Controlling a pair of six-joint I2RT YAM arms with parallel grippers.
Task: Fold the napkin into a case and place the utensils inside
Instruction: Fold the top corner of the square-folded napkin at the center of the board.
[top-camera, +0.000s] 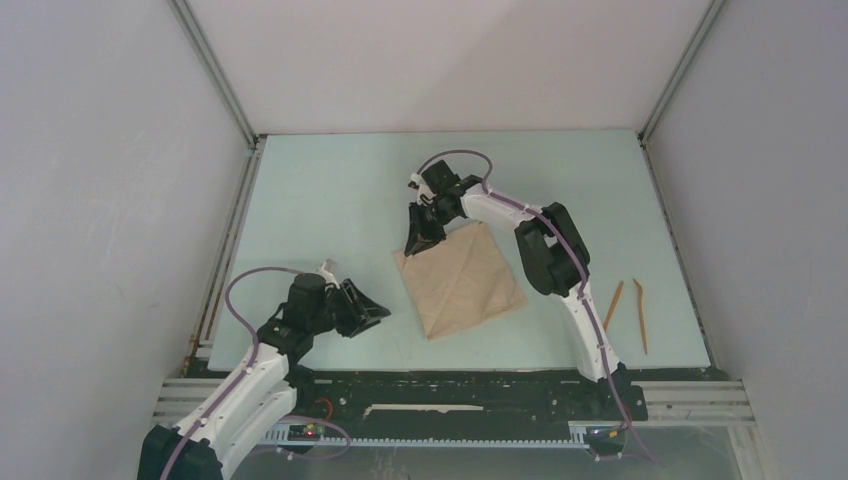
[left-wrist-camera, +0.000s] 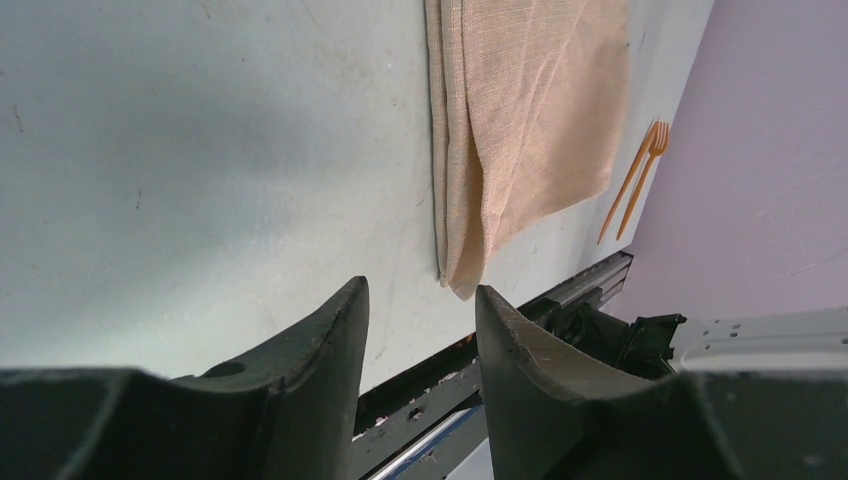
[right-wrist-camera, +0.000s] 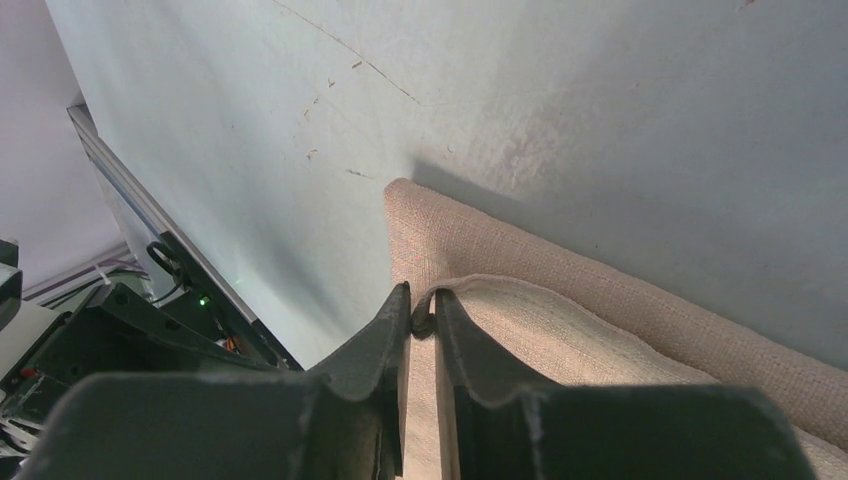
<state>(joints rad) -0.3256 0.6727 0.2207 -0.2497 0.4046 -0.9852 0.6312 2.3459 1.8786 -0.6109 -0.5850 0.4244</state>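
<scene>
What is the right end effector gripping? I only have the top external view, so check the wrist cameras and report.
Observer: The right end effector is shut on a folded upper-layer edge of the napkin; a lower layer lies flat beyond it.
Operator: Now report the left one.
Observer: The left end effector is open and holding nothing, above the table.
Operator: Check the utensils.
Observer: One is a fork; its tines show in the left wrist view.
</scene>
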